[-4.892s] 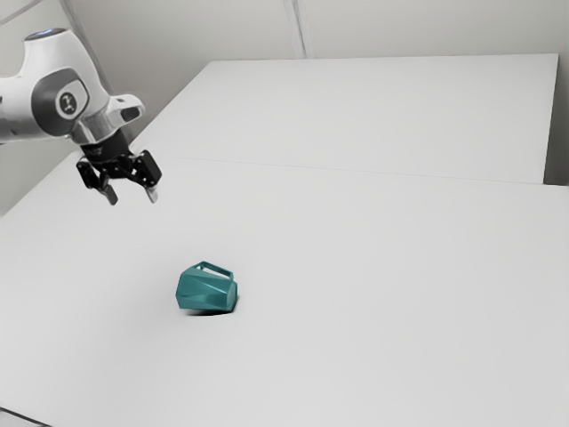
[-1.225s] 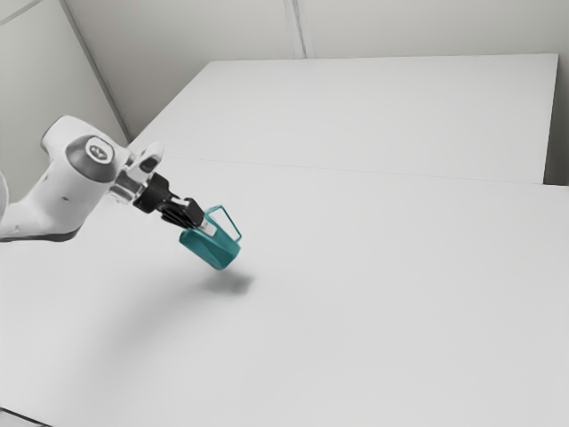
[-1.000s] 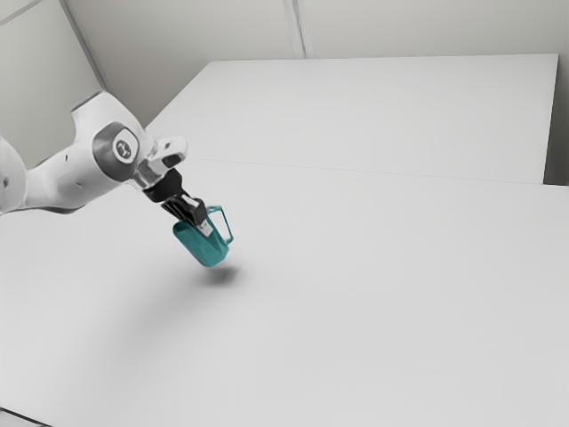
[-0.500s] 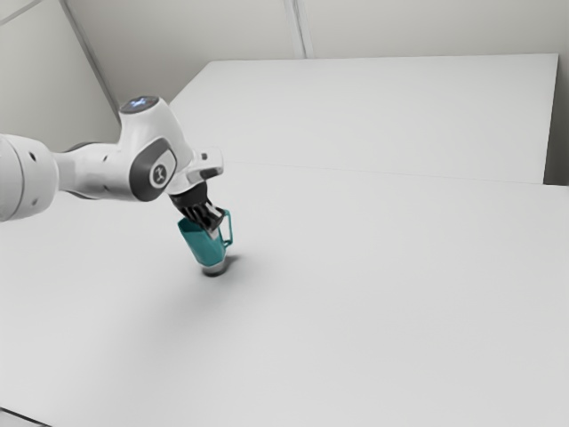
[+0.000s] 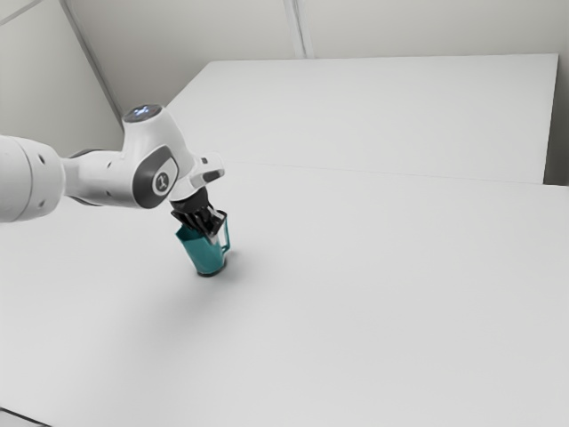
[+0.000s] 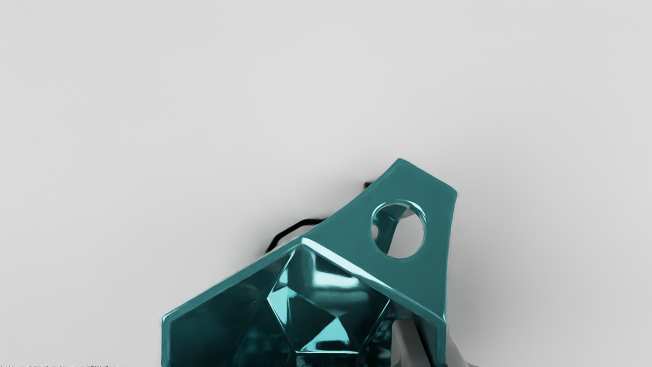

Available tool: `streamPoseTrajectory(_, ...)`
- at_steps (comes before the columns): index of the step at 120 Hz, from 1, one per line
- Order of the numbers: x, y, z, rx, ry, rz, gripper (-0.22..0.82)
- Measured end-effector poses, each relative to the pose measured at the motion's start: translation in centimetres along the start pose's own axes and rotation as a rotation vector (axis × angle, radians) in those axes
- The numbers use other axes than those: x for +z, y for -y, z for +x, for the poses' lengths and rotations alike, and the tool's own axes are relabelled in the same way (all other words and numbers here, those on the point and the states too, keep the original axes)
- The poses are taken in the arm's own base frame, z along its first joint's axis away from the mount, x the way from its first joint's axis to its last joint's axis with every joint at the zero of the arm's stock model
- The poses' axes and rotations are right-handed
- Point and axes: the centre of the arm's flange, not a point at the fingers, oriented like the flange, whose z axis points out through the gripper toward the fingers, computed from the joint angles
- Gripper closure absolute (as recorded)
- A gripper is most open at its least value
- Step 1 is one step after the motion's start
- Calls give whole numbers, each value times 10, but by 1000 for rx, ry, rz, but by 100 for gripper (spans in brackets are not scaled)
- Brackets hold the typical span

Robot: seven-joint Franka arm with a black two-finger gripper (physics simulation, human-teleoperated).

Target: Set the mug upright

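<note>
Mug point(image 5: 204, 256), teal and faceted, is near the middle of the bench point(image 5: 373, 285) from front to back, toward the exterior view's left. Close to upright: base down at the bench, mouth up, top leaning slightly to the exterior view's left. Can't tell if the base sits fully flat. Handle point(image 5: 228, 233) faces the exterior view's right.

My gripper point(image 5: 212, 237) is at the rim, pointing down, on the handle side. Jaws clamped on the mug wall: one jaw inside the mouth, the other outside, wall pinched between them. My white arm point(image 5: 147, 165) comes in from the exterior view's left, bent down at the wrist.

Wrist view looks into the open mouth: angular rim, shiny facets inside, six-sided floor at the bottom. Handle's flat top plate juts out from the rim and has a round hole through it. Thin black edge pokes out beside the mug; can't tell what it is.

Soft shadow point(image 5: 173, 307) on the bench near the mug. Rest: pale flat panel point(image 5: 382, 116) beyond the bench, thin dark line point(image 5: 25, 416) in the exterior view's near left corner, light wall behind.
</note>
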Motion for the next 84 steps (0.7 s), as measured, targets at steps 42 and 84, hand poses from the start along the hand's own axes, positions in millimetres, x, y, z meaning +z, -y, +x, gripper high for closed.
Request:
streamPoseTrajectory(42, -23, -3, 1, -44, -36, -3, 21)
streamPoseTrajectory(84, -212, 9, 22, -77, -169, 0, 5)
